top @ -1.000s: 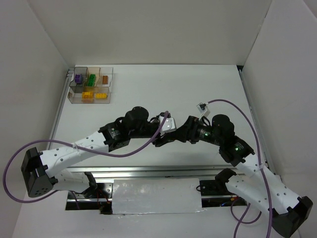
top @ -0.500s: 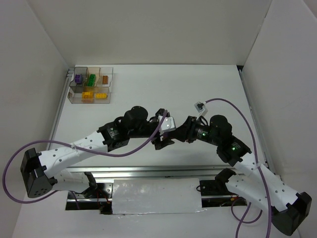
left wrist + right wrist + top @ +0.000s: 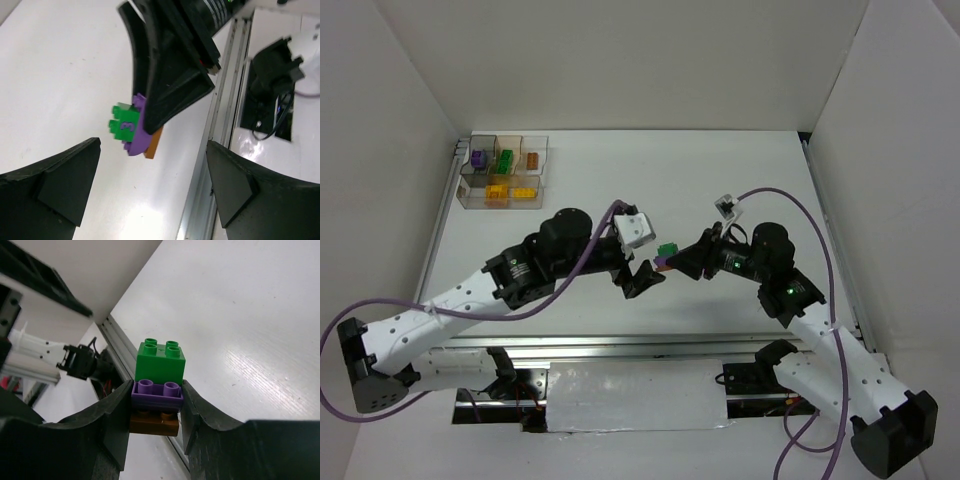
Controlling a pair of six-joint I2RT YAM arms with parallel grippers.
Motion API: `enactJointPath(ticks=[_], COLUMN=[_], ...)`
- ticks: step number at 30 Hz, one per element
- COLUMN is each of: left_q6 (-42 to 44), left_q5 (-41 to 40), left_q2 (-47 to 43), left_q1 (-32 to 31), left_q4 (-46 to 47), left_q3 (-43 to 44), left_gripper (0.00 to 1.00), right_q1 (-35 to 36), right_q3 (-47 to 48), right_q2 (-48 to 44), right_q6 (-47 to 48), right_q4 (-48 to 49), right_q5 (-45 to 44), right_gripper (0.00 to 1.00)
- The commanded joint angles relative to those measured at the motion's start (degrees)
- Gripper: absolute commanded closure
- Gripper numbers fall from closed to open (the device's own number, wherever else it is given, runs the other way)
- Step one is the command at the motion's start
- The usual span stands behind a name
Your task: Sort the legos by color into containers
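Right gripper (image 3: pixel 671 262) clenched the green-purple-brown lego stack (image 3: pixel 667 249) at mid-frame, just right of the released left gripper (image 3: pixel 640 277).

The right gripper (image 3: pixel 156 399) holds a lego stack (image 3: pixel 157 390) between its two black fingers (image 3: pixel 114 415), which press against the sides of the middle brick. That middle piece is a flat purple lego (image 3: pixel 156 394). A taller green lego (image 3: pixel 161 362) sits on its studs, and a flat brown lego (image 3: pixel 154 424) is fixed underneath. The stack hangs above the white desk (image 3: pixel 240 315), near its aluminium edge rail (image 3: pixel 118 347).
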State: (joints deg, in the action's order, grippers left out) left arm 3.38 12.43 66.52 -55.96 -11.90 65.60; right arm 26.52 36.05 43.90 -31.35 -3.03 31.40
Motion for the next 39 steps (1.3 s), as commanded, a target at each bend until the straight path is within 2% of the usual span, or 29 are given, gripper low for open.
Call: enactJointPath(ticks=[1,4,5,7,8,11,12,15,20,26,32,39], left_q6=[-7.2,-14.2,-15.5,-20.0,-21.2,-21.8,-21.0,-19.9,-21.2,-22.3,-24.5,-25.3], left_q5=[-6.1,-8.7,-6.5,-3.5,1.3,8.8,14.4,21.5,28.2,30.4,32.5,31.7], left_q2=[-4.5,-4.9,-4.6,-4.0,-3.9,-2.8,-2.1,-0.9,-3.3,-3.2,-1.9,-0.2], left_q1=[-0.1,0.9,2.2,4.0,6.1,7.9,8.0,8.0,7.9,7.8,7.8,7.9], left_q4=[-0.3,-2.9,-3.8,-5.1,-5.4,-7.1,-7.4,-8.0,-2.0,-1.0,1.9,1.5], left_q3=[2.6,5.4,7.5,9.3,10.4,11.7,11.9,11.2,5.2,3.2,3.0,2.9], left_gripper=[0.00,0.00,0.00,0.00,0.00,0.01,0.00,0.01,0.01,0.00,0.04,0.10], right_q1=[-1.2,-1.2,-1.2,-1.2,-1.3,-1.2,-1.2,-1.2,-1.1,-1.1,-0.3,0.9], right_q3=[2.3,1.7,1.0,0.4,0.7,1.8,2.5,4.9,7.0,7.4,10.1,10.6], right_q2=[-0.4,-1.6,-2.1,-3.2,-3.4,-3.1,-2.5,-0.9,1.5,0.4,2.4,2.4], right_q6=[9.9,13.4,13.7,13.9,15.0,14.7,14.3,13.7,14.5,14.6,19.0,19.8], right_q4=[3.3,4.8,6.0,8.6,8.2,8.5,9.2,7.2,4.4,5.5,-0.7,-1.3], right_q5=[9.8,19.3,24.3,28.4,31.1,37.0,38.1,37.3,37.5,39.9,40.1,38.3], right_gripper=[1.00,1.00,1.00,1.00,1.00,1.00,1.00,1.00,1.00,1.00,1.00,1.00])
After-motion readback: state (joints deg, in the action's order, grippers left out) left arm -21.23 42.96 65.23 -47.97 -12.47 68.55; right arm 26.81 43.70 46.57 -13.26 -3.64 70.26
